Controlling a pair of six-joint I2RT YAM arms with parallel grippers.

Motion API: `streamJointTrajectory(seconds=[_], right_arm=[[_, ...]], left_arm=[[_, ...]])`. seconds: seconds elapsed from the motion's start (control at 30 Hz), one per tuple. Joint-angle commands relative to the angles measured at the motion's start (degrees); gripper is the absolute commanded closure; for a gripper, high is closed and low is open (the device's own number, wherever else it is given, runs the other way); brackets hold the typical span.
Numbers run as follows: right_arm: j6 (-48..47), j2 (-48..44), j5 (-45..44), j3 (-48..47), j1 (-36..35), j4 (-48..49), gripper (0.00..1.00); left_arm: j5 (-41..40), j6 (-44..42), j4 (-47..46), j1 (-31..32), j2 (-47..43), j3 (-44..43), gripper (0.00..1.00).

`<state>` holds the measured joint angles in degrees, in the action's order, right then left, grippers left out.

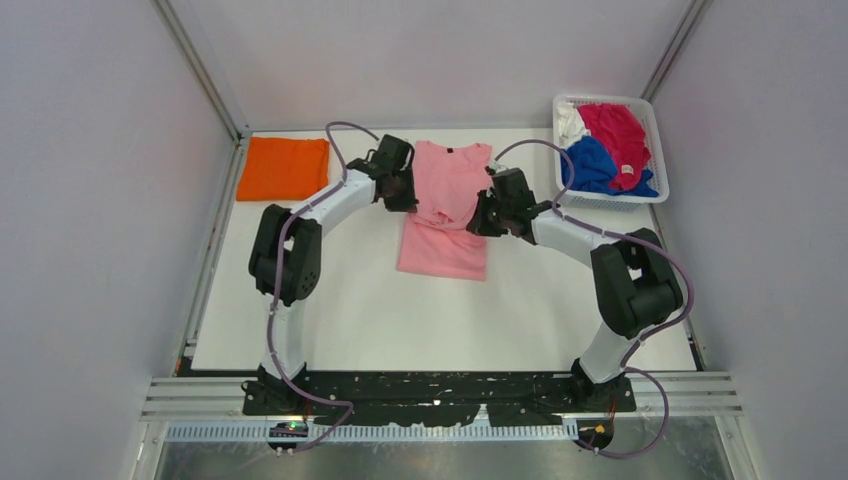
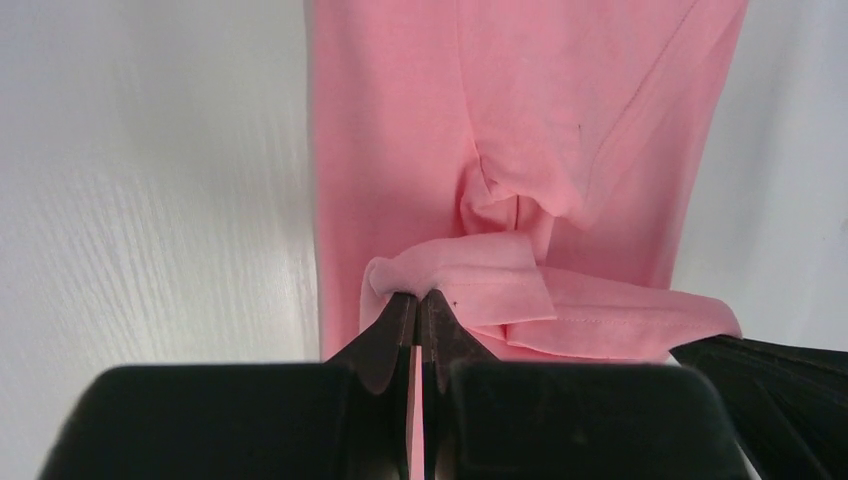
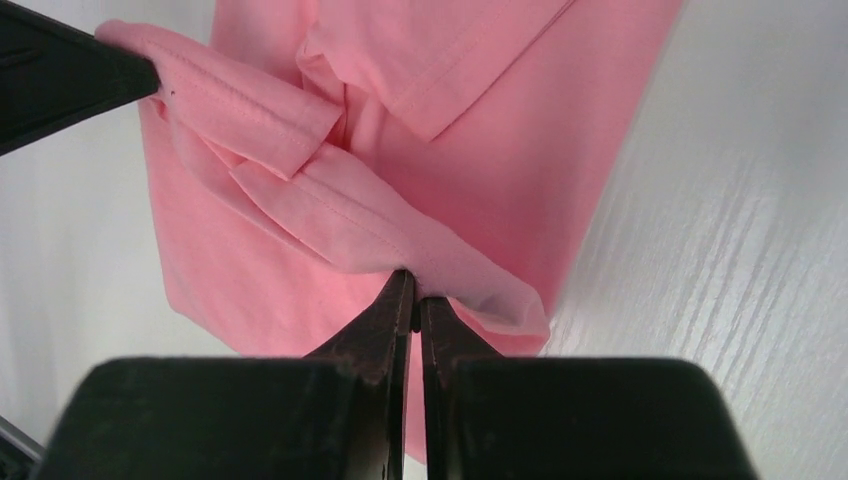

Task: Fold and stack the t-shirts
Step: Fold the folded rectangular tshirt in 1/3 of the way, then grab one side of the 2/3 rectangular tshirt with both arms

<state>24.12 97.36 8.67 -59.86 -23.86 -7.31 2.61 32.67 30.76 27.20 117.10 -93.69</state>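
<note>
The light pink t-shirt (image 1: 445, 215) lies lengthwise in the middle of the table, sleeves folded in. My left gripper (image 1: 403, 200) is shut on its left edge (image 2: 440, 270) at mid-length. My right gripper (image 1: 484, 222) is shut on its right edge (image 3: 440, 265). Both hold the cloth lifted, so a fold hangs between them. The orange t-shirt (image 1: 283, 167) lies folded at the far left. Magenta-red (image 1: 617, 135), royal blue (image 1: 592, 165) and white (image 1: 570, 122) shirts are heaped in the basket.
The white mesh basket (image 1: 654, 150) stands at the far right corner. White enclosure walls run along the left, back and right. The other gripper's black finger (image 3: 60, 75) shows in the right wrist view, and likewise in the left wrist view (image 2: 770, 365).
</note>
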Motion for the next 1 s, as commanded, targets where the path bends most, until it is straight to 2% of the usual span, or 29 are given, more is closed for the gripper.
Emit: streamJointTrajectory(seconds=[0.0, 0.07, 0.17, 0.2, 0.27, 0.3, 0.33, 0.37, 0.4, 0.43, 0.47, 0.5, 0.57, 0.67, 0.87, 0.97], right_arm=[[0.7, 1.7, -1.9, -3.4, 1.2, 2.1, 0.91], [0.8, 2.2, -2.9, -3.7, 1.6, 1.9, 0.90], [0.4, 3.4, -2.1, -4.8, 2.5, 2.0, 0.85], [0.1, 3.9, -1.6, -5.2, 2.7, 2.0, 0.84], [-0.2, 5.5, -1.1, -7.2, 3.6, 2.0, 0.76], [-0.1, 6.5, -1.0, -8.8, 4.5, 1.8, 0.64], [-0.1, 6.8, -0.6, -9.8, 4.8, 1.3, 0.59], [-0.4, 6.9, -0.6, -11.5, 5.5, -0.2, 0.46], [-0.7, 6.6, -1.1, -11.9, 5.7, -1.0, 0.40], [-1.4, 5.4, -1.7, -11.9, 5.8, -2.0, 0.25], [-1.6, 4.5, -2.5, -11.5, 5.8, -2.3, 0.19], [-2.0, 2.6, -3.0, -10.0, 5.9, -2.4, 0.08], [-2.2, -0.4, -3.5, -6.9, 5.8, -2.3, 0.00], [-1.6, -5.8, -2.0, -0.1, 5.7, -1.6, 0.04], [4.2, -14.7, 2.2, 12.9, 4.6, 1.8, 0.05], [5.3, -17.3, 2.5, 16.8, 3.3, 2.2, 0.05]], left_arm=[[1.6, -1.0, 0.3, -0.9, 1.6, -4.0, 0.97], [1.9, -1.0, 0.4, -1.1, 2.5, -4.9, 0.96], [2.8, -0.9, 0.8, -1.6, 4.5, -6.8, 0.84], [3.1, -0.9, 0.9, -1.8, 5.1, -7.9, 0.72], [3.6, -0.9, 1.5, -2.5, 5.9, -10.5, 0.54], [3.8, -0.9, 2.3, -3.1, 6.2, -12.1, 0.41], [3.9, -0.8, 3.7, -3.6, 6.1, -13.7, 0.33], [3.9, -0.8, 5.0, -4.1, 5.5, -14.4, 0.20], [3.9, -0.7, 5.6, -4.5, 4.3, -14.1, 0.04], [3.8, -0.9, 5.5, -4.7, 2.5, -12.5, 0.01], [3.5, -1.0, 4.5, -4.8, 0.4, -10.0, 0.00], [3.3, -1.0, 2.8, -4.8, -2.0, -6.7, 0.00], [4.2, -0.4, 0.3, -4.9, -6.9, 0.4, 0.00], [7.5, 0.9, -3.1, -4.8, -13.7, 11.7, 0.00], [11.4, 5.4, -10.2, -3.7, -24.7, 33.6, 0.01], [10.8, 6.2, -12.6, -3.4, -26.5, 38.8, 0.08]])
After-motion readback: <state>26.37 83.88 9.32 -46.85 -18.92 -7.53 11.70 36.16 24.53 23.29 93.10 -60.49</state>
